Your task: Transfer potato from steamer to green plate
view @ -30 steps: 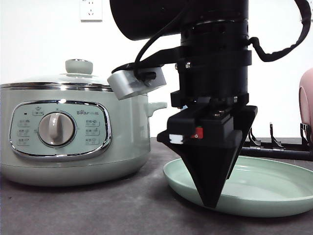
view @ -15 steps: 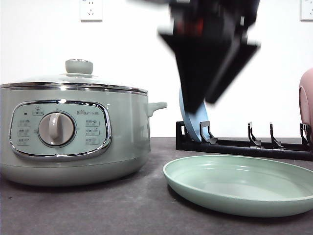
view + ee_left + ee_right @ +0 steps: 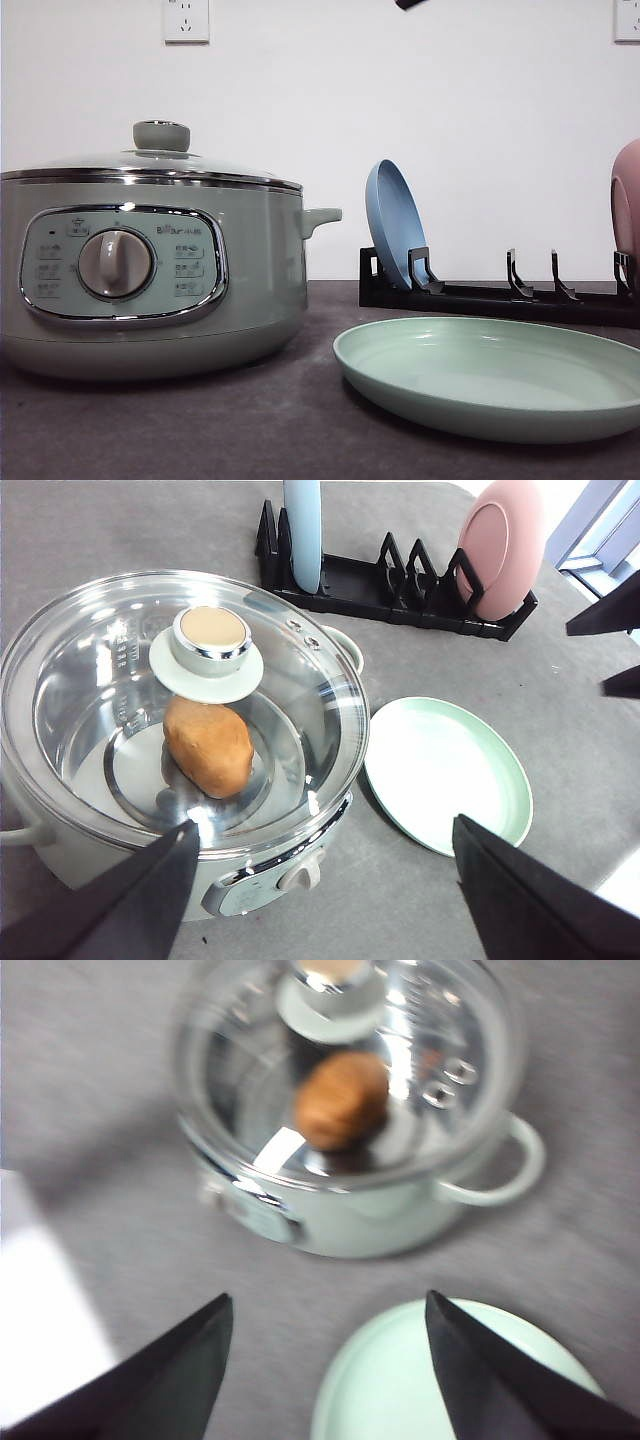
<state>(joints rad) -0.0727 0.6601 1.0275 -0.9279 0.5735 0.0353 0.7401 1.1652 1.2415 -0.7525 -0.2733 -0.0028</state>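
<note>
Potato (image 3: 208, 747) under the lidded steamer (image 3: 180, 730), well below both wide-spread end effectors (image 3: 320, 880) (image 3: 325, 1360).

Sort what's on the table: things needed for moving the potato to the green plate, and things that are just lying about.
Needed:
- potato, inside the steamer
- steamer, its glass lid still on
- green plate, bare, beside the steamer

Lying about:
- black rack behind them
- blue plate, standing upright in the rack
- pink dish, standing at the rack's other end
</note>
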